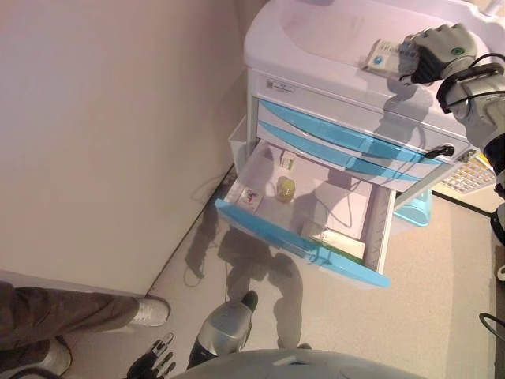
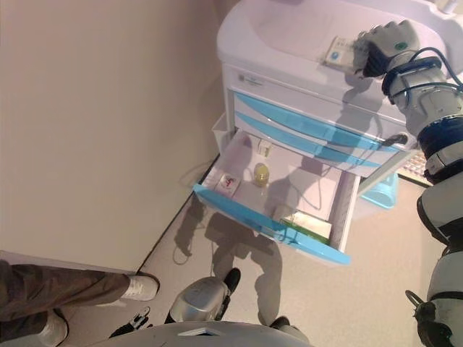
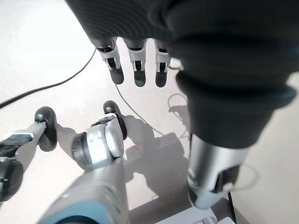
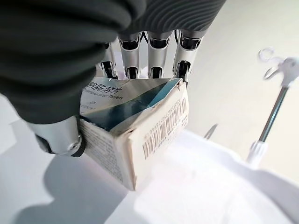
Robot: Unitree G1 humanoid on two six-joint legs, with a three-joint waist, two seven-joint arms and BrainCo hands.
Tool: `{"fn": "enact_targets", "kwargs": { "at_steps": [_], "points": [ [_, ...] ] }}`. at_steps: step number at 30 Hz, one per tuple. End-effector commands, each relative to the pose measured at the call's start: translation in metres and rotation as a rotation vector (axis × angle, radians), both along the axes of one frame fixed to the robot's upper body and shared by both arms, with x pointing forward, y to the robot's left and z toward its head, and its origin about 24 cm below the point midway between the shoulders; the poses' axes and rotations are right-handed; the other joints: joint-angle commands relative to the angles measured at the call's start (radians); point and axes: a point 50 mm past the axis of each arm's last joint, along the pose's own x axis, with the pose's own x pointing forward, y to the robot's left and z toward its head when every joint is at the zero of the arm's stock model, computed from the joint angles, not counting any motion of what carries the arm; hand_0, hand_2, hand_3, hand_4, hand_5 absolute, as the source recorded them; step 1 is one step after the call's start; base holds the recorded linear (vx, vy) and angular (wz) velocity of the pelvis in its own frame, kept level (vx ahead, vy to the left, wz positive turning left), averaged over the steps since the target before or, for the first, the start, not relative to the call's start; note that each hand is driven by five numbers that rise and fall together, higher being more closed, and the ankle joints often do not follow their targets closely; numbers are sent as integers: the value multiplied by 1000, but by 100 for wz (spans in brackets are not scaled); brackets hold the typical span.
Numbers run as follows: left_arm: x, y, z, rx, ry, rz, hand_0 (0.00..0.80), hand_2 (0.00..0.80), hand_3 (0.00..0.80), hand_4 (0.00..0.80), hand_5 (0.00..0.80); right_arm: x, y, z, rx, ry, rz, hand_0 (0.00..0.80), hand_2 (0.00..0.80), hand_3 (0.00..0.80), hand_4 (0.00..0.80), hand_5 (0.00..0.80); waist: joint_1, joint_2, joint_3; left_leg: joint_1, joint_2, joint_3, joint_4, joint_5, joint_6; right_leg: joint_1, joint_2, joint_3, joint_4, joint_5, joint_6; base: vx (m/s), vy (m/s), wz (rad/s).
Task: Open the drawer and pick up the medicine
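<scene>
Open bottom drawer (image 1: pixel 316 207) at frame centre: clear middle; small boxes (image 1: pixel 251 197) front left and back left, bottle (image 1: pixel 286 189) mid, flat box (image 1: pixel 341 241) front right. Wall (image 1: pixel 102 134) crowds cabinet's left side.

The right arm reaches way up toward 1 o'clock, and the right hand (image 1: pixel 432 54) with silver dark-tipped fingers is curled tight, fingers on one side and thumb on the other, pinching a white and blue cardboard medicine box (image 4: pixel 135 130). The left hand (image 3: pixel 135 65) just hangs low around 7 o'clock, fingers straight and relaxed, holding nothing.
</scene>
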Motion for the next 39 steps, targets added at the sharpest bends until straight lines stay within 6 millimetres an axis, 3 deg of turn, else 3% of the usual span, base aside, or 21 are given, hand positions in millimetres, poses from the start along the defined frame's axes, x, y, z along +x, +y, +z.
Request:
{"fn": "enact_targets", "kwargs": {
  "at_steps": [1,4,7,10,17,22,28,33,39],
  "points": [
    [-18,13,5,15,31,-49,0,0,0,0,0,-22,-1,79,-133,-324,-65,0,0,0,0,0,41,-12,22,32,-36,-32,-21,-122,-2,0,-10,51,125,-8,5,8,39,15],
    [-19,8,4,2,41,-34,0,0,0,0,0,-32,-7,92,-231,-466,-132,0,0,0,0,0,42,3,20,32,-40,-36,-18,-122,-2,2,-15,45,124,-16,1,29,51,6],
    [-17,8,4,-10,35,-26,0,0,0,0,0,-42,-16,102,-175,-576,-232,0,0,0,0,0,44,14,16,33,-38,-37,-21,-119,-3,5,-17,41,120,-20,1,41,25,0],
    [-16,7,5,-29,20,-26,0,0,0,0,0,-45,-16,109,-154,-626,-225,0,0,0,0,0,49,21,16,21,-41,-39,-10,-119,-4,8,-16,43,109,-22,-1,0,0,0],
    [-27,5,4,-47,47,-37,0,0,0,0,0,-34,26,109,-229,-542,32,0,0,0,0,0,47,20,12,22,-45,-38,-3,-124,-6,5,-18,40,109,-21,-2,-17,-5,0],
    [-26,11,6,-15,10,-68,0,0,0,0,0,-29,62,95,-211,-492,230,0,0,0,0,0,24,20,-4,19,-38,-20,-7,-104,-2,1,-14,36,92,4,-5,-62,-18,-10],
    [-8,18,12,49,-93,-128,0,0,0,0,0,-35,96,64,-22,-414,474,0,0,0,0,0,-40,20,-15,33,-20,24,-18,-108,-3,-16,-3,76,92,6,0,-68,-47,-12],
    [23,10,17,82,-236,-246,0,0,0,0,0,-57,121,20,105,-320,685,0,0,0,0,0,-126,29,-26,50,0,72,-31,-114,1,-43,9,126,96,25,7,-77,-45,-29],
    [58,-1,26,159,-321,-382,0,0,0,0,0,-97,127,-2,199,-285,852,0,0,0,0,0,-209,32,-38,75,26,141,-59,-122,1,-70,27,184,92,37,16,-57,-49,-40]
  ]
}}
